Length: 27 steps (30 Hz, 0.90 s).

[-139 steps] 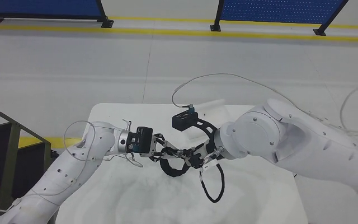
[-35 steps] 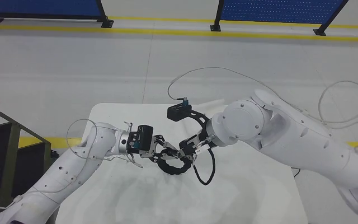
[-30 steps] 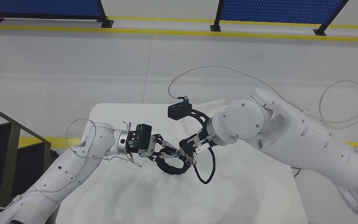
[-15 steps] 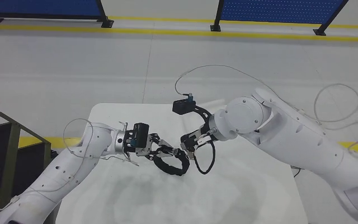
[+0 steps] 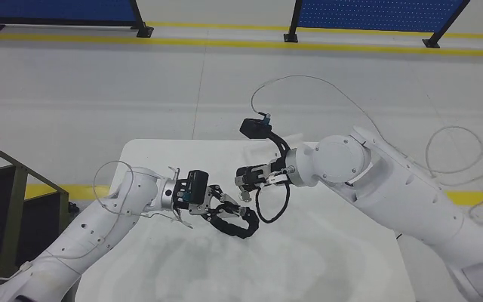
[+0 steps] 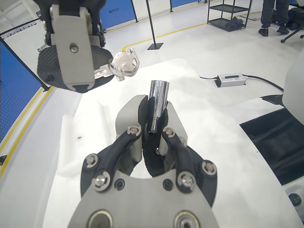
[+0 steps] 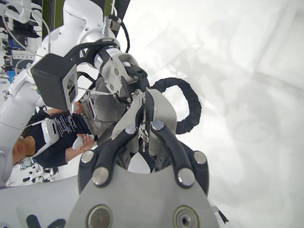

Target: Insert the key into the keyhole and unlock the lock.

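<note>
Key (image 6: 123,65) blade partly hidden, lock (image 6: 158,100) half-covered

The lock barrel (image 6: 158,105) is mirror-bright chrome and its cable (image 7: 190,100) wears a matt black, faintly ribbed sleeve. The key (image 6: 121,65) is pale silver with a silver metal ring at its head. The left gripper (image 6: 154,113) and the right gripper (image 7: 145,112) both have plain grey metal plates, black links with silver screw heads, and black pads (image 6: 47,65) with a fine dotted grip pattern. The table (image 5: 339,257) is white, the barrier panels (image 6: 14,79) are blue speckled with tiny pale dots, and a yellow line (image 5: 226,41) stripes the pale grey floor (image 5: 113,98).
</note>
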Tool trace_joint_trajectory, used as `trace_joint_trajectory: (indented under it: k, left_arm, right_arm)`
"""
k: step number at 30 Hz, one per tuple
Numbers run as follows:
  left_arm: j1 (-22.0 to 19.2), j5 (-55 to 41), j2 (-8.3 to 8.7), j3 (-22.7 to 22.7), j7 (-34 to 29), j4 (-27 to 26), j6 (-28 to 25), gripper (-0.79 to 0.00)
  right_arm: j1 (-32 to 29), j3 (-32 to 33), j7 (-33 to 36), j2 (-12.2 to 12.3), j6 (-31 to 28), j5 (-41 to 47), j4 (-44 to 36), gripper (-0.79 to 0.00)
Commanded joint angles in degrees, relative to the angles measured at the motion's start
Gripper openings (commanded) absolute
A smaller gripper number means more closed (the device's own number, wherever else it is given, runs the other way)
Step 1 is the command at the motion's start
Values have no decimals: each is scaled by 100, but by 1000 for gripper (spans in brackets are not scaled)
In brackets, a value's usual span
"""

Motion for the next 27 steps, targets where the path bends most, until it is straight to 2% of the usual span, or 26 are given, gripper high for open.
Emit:
trace_joint_trajectory:
  k: [1,8,27]
  left_arm:
    - [-5,-45,-7,-5,6,21,6,-785]
    - [17,-143,-35,-80,33,106,33,-785]
    - [90,-293,-68,-252,4,190,4,-785]
  right_arm:
    - [-154,104,-189,12,14,129,-3,-785]
    - [-496,293,-440,30,-44,202,-91,-785]
    - [-790,461,-553,-104,-187,175,-22,-785]
